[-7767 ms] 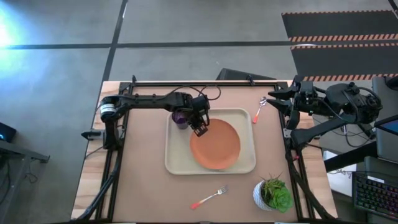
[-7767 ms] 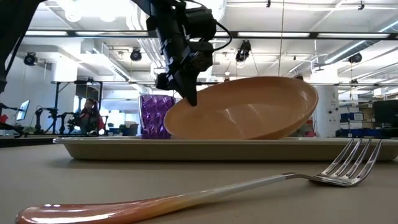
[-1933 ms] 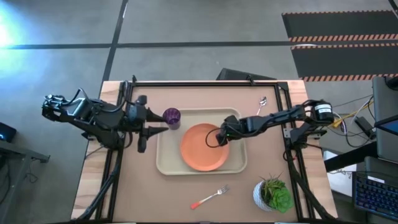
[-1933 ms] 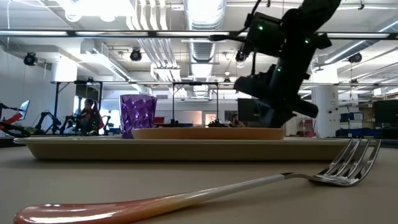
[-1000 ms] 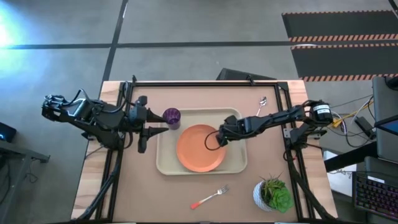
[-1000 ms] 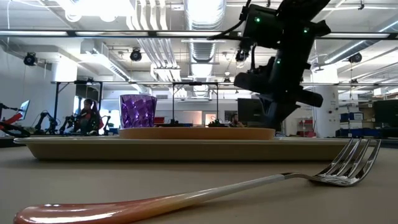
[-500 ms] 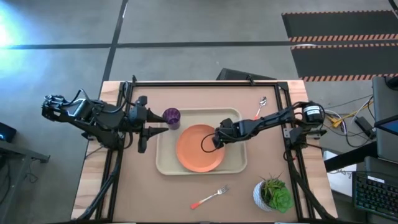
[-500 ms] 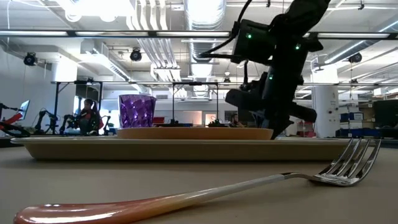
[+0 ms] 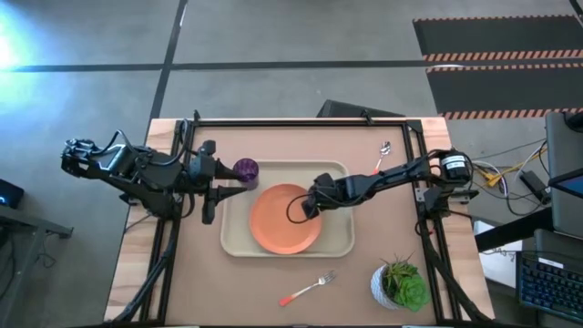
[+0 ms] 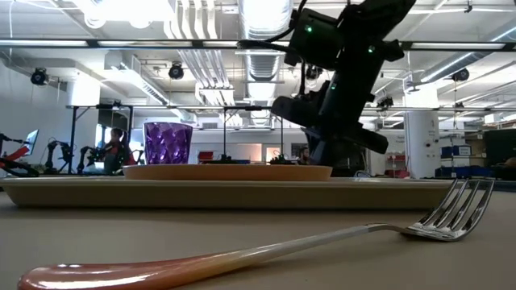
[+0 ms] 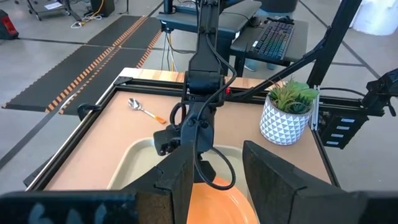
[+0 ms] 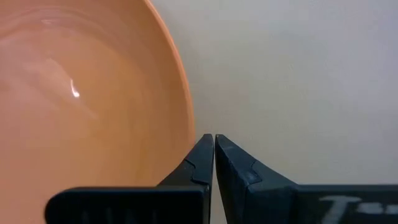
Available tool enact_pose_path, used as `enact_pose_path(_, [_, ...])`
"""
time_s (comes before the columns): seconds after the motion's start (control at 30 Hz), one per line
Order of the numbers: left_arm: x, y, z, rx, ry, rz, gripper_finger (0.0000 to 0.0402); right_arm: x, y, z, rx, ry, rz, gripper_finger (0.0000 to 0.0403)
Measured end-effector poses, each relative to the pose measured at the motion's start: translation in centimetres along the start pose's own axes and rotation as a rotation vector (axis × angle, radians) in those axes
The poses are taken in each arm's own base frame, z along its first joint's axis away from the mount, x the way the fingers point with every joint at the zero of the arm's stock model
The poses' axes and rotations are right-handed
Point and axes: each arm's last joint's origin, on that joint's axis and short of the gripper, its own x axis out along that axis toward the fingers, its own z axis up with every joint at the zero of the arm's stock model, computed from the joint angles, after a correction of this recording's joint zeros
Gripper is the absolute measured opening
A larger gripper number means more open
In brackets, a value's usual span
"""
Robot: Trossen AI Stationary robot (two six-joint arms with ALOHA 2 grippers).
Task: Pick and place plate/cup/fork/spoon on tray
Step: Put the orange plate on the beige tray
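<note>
I rest my right claw (image 9: 304, 205), clenched tight on nothing, against the round orange plastic plate's (image 9: 284, 219) rim at frame centre to nudge it flat inside the cream rectangular tray (image 9: 339, 241).

Right arm (image 9: 383, 180) over tray (image 9: 339, 239); fork (image 9: 308, 289) seemingly unobstructed

R arm stretched toward table centre, right gripper (image 9: 307, 206) low, fingers (image 12: 202, 163) pressed together. L arm folded at table's left edge, left gripper (image 9: 230, 182) spread apart.

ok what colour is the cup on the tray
Purple: the cup shows best in the low view, standing on the cream tray.
</note>
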Motion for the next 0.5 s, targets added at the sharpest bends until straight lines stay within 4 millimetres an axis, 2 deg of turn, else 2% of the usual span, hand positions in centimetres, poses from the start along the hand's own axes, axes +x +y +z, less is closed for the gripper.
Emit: enact_pose_path(0.5, [0.02, 0.01, -0.02, 0.000, 0.001, 0.001, 0.0120, -0.27, 0.12, 0.18, -0.004, -0.011, -0.022, 0.0008])
